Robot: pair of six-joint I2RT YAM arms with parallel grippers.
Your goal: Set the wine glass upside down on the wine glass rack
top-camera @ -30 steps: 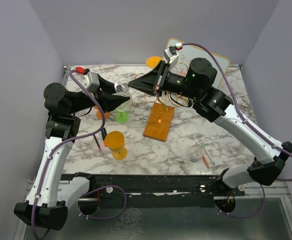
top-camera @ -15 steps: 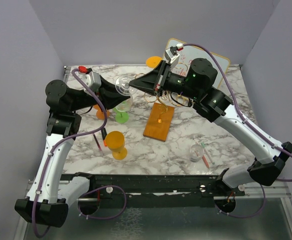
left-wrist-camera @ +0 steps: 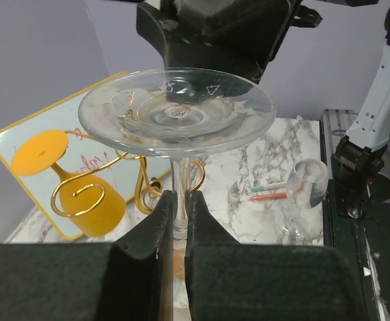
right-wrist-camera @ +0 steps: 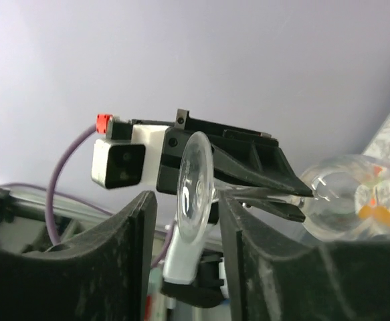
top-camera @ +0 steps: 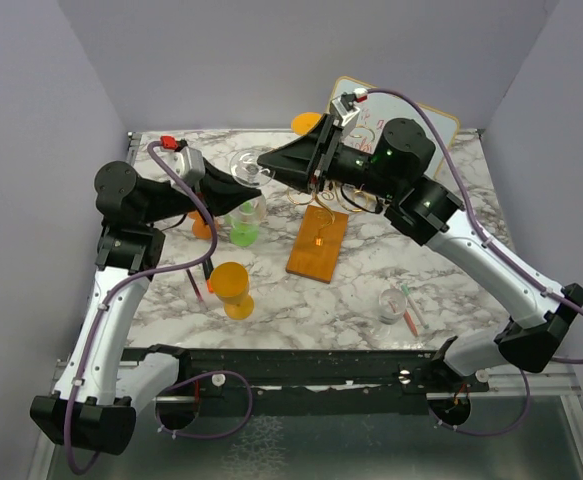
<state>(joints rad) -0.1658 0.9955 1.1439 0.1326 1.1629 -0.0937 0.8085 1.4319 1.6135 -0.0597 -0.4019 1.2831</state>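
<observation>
handover just went through, as far as i can read it. a second ago the right gripper (right-wrist-camera: 183,207) was pinched on the foot of the wine glass (left-wrist-camera: 174,114) while the left gripper (left-wrist-camera: 179,207) stood parted around the stem. now the left jaws have closed narrow on the stem just under the foot. the right jaws have spread, and the foot's rim sits between them with a gap showing on at least one side. so the weight is on the left arm. the glass hangs in the air over the left-centre of the table, its foot toward the right gripper and its bowl on the far side of the left fingers. that puts it left of the wine glass rack (top-camera: 318,245) and apart from it. from the left wrist i see one gold scroll of the rack (left-wrist-camera: 81,198) behind the stem, and a yellow wine glass hung upside down on the rack. i think this regrip sets up the hang, since a hold on the stem leaves the foot free to slide onto a scroll arm with the bowl down. the right fingers still bracket the foot, so i'd back that arm straight off before the left one moves, or it could clip the rim. the hanging itself is not yet begun.
</observation>
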